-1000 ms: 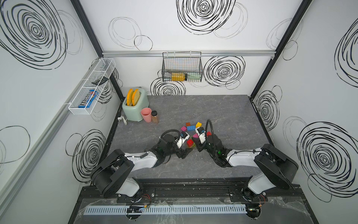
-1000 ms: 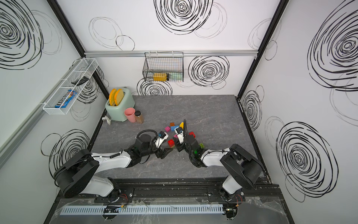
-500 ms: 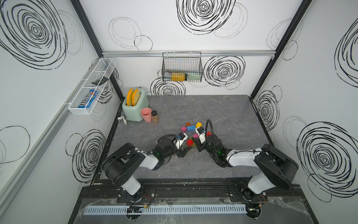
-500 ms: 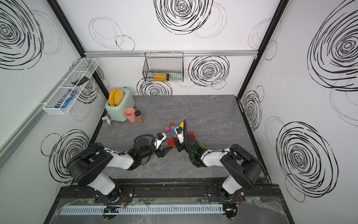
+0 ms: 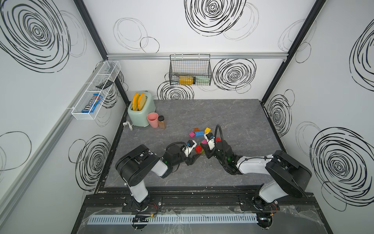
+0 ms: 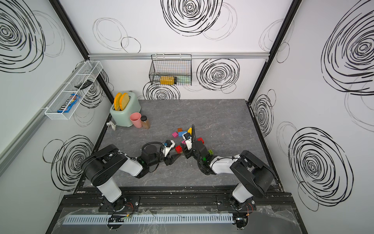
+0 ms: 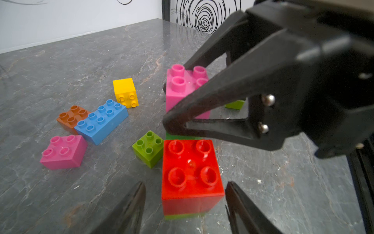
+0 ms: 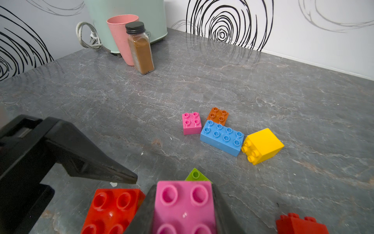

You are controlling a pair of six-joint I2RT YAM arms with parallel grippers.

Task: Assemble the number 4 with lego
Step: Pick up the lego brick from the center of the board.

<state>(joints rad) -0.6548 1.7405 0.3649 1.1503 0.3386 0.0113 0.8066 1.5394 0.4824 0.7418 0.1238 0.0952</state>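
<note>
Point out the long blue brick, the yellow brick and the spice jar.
long blue brick (image 8: 222, 134), right wrist view, middle of studded top.
yellow brick (image 8: 265, 140), right wrist view, smooth upward face.
spice jar (image 8: 141, 52), right wrist view, brown-filled body.

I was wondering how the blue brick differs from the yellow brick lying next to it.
The blue brick is long, with eight studs; the yellow brick is square, with four. The blue brick sits studs up; the yellow brick lies tipped over, its studs facing sideways. Both rest loose on the table.
</note>
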